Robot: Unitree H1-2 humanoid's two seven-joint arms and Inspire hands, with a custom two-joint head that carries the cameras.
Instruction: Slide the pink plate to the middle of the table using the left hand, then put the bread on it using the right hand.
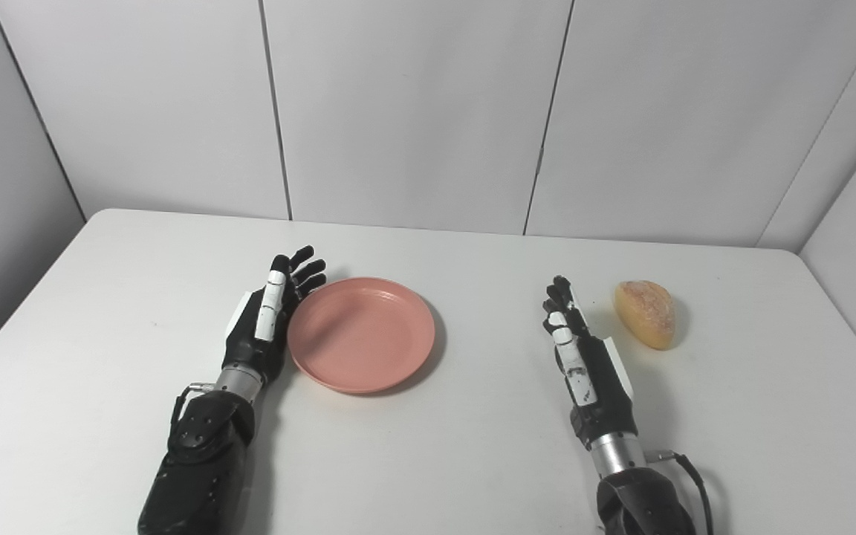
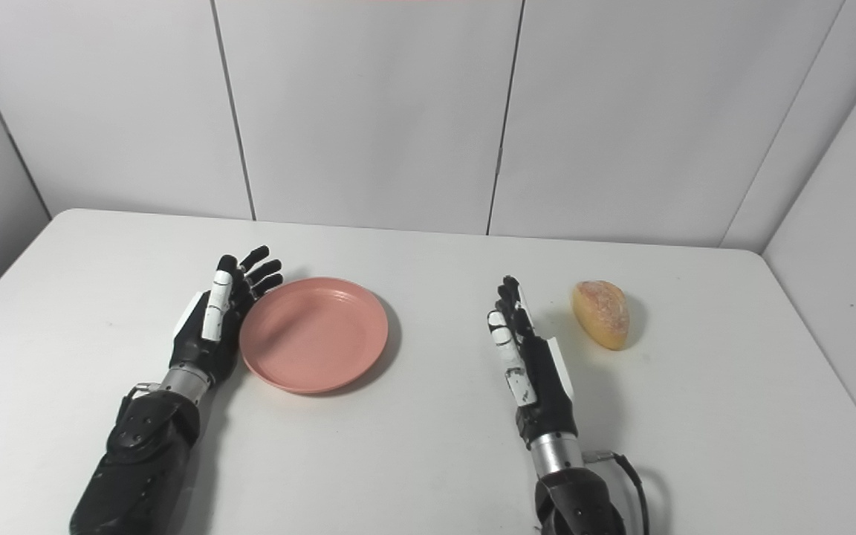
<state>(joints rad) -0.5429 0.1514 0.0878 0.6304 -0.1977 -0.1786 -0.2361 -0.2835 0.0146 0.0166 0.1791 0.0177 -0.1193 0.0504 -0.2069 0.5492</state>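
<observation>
Round smooth pink plate [image 1: 361, 334]; crusty oval bread [image 1: 646, 313].

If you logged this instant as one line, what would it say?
left hand: open, against round pink plastic plate | right hand: open, beside golden bread roll, apart | plate: empty

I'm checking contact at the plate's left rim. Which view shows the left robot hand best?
The left eye view: the left robot hand sits nearer centre, open beside the pink plate. The right eye view shows the same pose.
</observation>
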